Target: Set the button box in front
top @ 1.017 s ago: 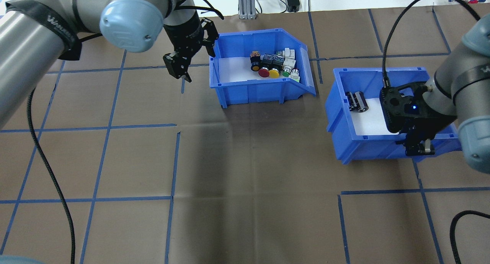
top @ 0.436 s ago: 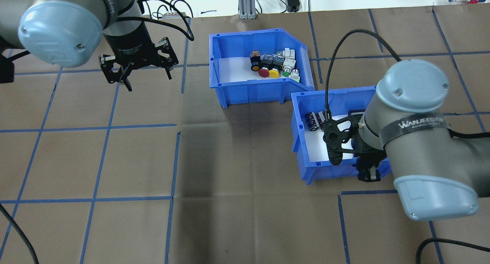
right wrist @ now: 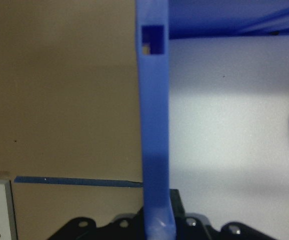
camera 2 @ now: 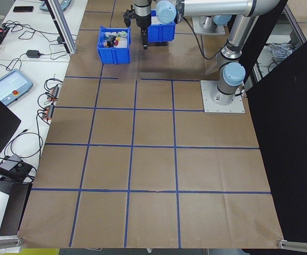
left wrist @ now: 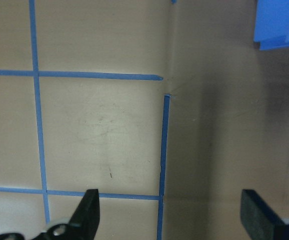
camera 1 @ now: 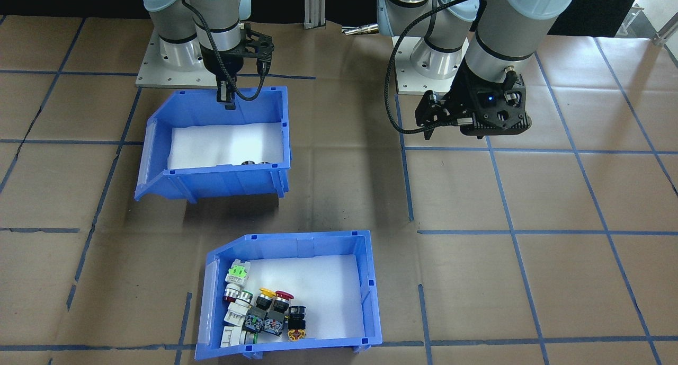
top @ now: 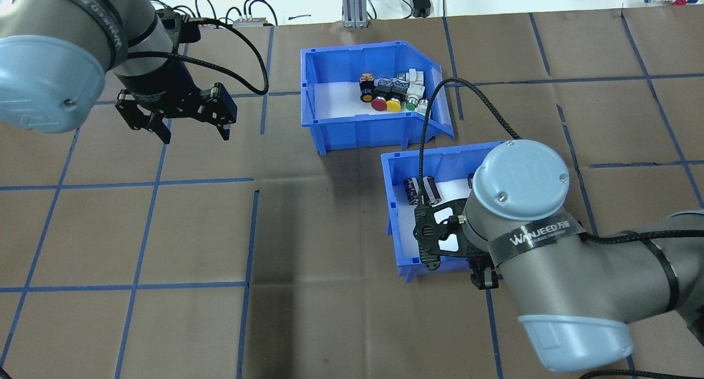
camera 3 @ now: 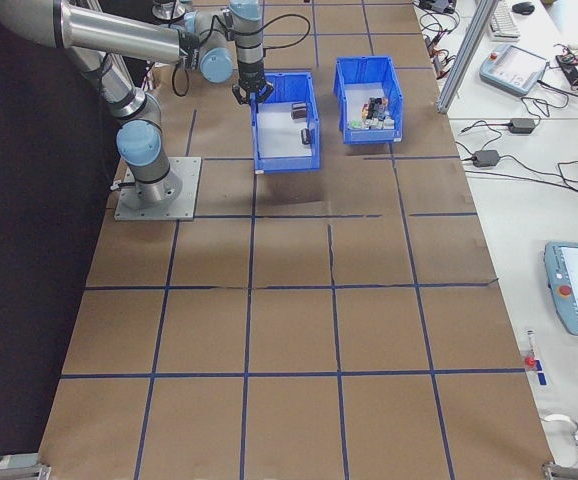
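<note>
The button box is a blue bin with a white liner and coloured push-buttons. It stands at the far middle of the table, and in the front-facing view it is at the bottom. A second blue bin holding dark cylinders sits just to its right and nearer the robot. My right gripper is shut on that bin's near wall. My left gripper hangs open over bare table, well left of the button box, its fingers wide apart.
Brown paper with a blue tape grid covers the table. An aluminium post and a power adapter stand at the far edge. The arm base plates lie behind the cylinder bin.
My right arm has dragged the cylinder bin left and toward the robot, to just below the button box's right corner. My left gripper has moved left, away from the button box.
</note>
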Controlling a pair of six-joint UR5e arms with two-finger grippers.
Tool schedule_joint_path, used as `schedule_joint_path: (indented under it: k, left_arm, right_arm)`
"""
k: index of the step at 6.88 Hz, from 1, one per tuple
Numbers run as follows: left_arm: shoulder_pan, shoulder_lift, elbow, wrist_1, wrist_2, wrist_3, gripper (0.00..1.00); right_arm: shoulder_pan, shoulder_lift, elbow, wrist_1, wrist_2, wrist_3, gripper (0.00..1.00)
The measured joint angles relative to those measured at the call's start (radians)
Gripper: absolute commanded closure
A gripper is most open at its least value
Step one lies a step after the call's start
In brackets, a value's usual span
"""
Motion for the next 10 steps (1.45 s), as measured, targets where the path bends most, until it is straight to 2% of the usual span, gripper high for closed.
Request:
schedule_joint_path:
  k: [2,5,7,8,9,10]
  left_arm:
    - [0.007,0.04,-0.009,-0.009,-0.008,0.094,0.0]
    - [0.007,0.05,-0.015,-0.015,-0.007,0.162,0.0]
    - [0.008,0.062,-0.052,0.001,-0.014,0.131,0.0]
    - [0.012,0.075,-0.076,0.016,-0.015,0.12,0.0]
    - [0.022,0.083,-0.09,0.035,-0.014,0.125,0.0]
    - [0.033,0.088,-0.095,0.047,-0.011,0.132,0.0]
  right_arm:
    - [0.102,0.037,0.007,-0.058,0.0,0.109,0.99]
    - [0.243,0.163,0.006,-0.21,-0.001,0.266,0.99]
    - [0.28,0.196,0.005,-0.241,0.0,0.325,0.98]
    - [0.293,0.205,0.003,-0.245,0.0,0.35,0.92]
    - [0.299,0.213,0.002,-0.245,0.001,0.366,0.25]
    - [0.301,0.217,0.0,-0.245,0.003,0.377,0.0]
